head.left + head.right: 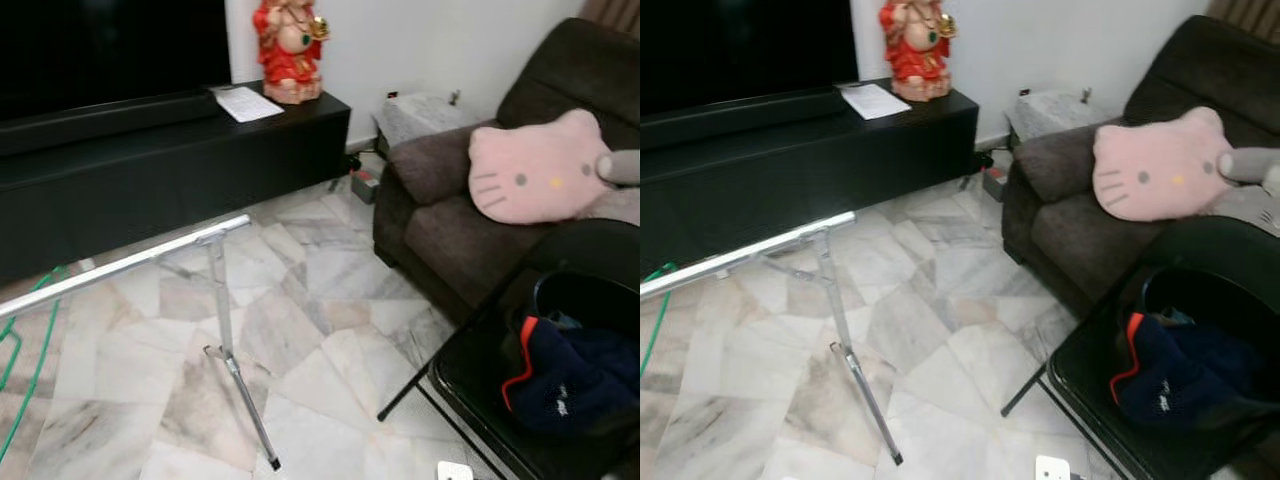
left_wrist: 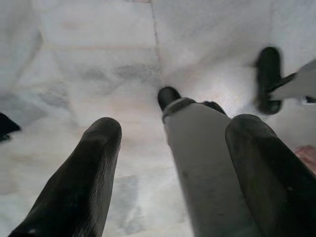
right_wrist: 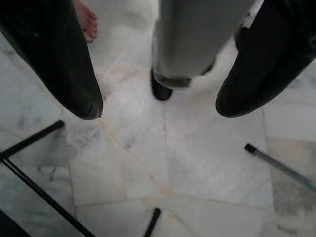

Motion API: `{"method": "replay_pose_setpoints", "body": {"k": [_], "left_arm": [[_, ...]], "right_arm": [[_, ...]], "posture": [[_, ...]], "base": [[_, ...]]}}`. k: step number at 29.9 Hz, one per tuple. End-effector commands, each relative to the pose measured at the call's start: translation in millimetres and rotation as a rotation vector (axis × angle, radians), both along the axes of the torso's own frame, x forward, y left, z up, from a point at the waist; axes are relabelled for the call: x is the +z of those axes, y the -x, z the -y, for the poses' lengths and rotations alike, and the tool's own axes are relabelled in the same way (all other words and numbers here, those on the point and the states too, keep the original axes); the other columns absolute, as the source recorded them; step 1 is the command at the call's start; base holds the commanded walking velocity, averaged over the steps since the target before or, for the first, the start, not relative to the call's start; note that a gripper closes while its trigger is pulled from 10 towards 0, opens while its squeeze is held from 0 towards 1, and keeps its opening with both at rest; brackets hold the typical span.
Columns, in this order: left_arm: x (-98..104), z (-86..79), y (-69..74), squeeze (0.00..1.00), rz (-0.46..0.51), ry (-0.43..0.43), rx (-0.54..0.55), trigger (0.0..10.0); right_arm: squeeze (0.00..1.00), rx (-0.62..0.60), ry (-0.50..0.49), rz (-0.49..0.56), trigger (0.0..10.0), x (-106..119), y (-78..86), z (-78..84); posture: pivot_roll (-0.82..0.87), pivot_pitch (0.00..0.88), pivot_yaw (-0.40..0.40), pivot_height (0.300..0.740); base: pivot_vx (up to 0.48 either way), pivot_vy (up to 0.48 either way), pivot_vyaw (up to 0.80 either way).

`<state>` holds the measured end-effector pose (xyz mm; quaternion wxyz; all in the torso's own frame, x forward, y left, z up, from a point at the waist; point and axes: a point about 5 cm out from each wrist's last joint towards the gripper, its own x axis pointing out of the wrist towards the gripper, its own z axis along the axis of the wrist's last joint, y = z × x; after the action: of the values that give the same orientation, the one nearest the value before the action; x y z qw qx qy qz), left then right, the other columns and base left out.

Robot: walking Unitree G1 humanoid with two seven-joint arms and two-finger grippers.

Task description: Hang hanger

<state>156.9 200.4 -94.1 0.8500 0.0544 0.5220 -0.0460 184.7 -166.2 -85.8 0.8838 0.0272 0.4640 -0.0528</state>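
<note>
A silver rack rail slants across the left of the head views on a thin leg. At its far left end hangs a green wire hanger, mostly cut off by the frame edge. My left gripper points down at the marble floor, open and holding nothing, with my own grey leg behind the gap. Likewise open and holding nothing, my right gripper hangs over the floor beside my other leg.
A black chair at the lower right holds a dark blue garment. A brown sofa with a pink cat pillow stands at the right, a black TV console with a red figurine behind. A person's bare foot is nearby.
</note>
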Motion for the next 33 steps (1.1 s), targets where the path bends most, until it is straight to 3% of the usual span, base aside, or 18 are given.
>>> {"method": "replay_pose_setpoints", "body": {"k": [1, 21, 33], "left_arm": [[-3.7, 10.1, 5.3, 0.0, -0.026, 0.017, -0.021, 10.0], [-3.0, 8.3, 4.1, 0.0, -0.016, 0.02, 0.012, 10.0], [-3.1, 8.1, 4.4, 0.0, -0.014, 0.024, 0.022, 10.0]], "right_arm": [[0.0, -0.005, 0.019, -0.023, 10.0, -2.6, 6.7, 8.2], [0.0, -0.014, 0.02, -0.014, 10.0, -1.8, 5.2, 7.6], [0.0, -0.029, 0.012, 0.016, 10.0, -0.7, 4.0, 7.3]], "posture": [[-0.08, 0.084, -0.012, 0.74], [-0.08, 0.098, -0.011, 0.74], [-0.08, 0.104, -0.01, 0.74]], "base": [[0.0, 0.0, -0.77], [0.0, 0.0, -0.77], [0.096, 0.0, -0.08]]}}
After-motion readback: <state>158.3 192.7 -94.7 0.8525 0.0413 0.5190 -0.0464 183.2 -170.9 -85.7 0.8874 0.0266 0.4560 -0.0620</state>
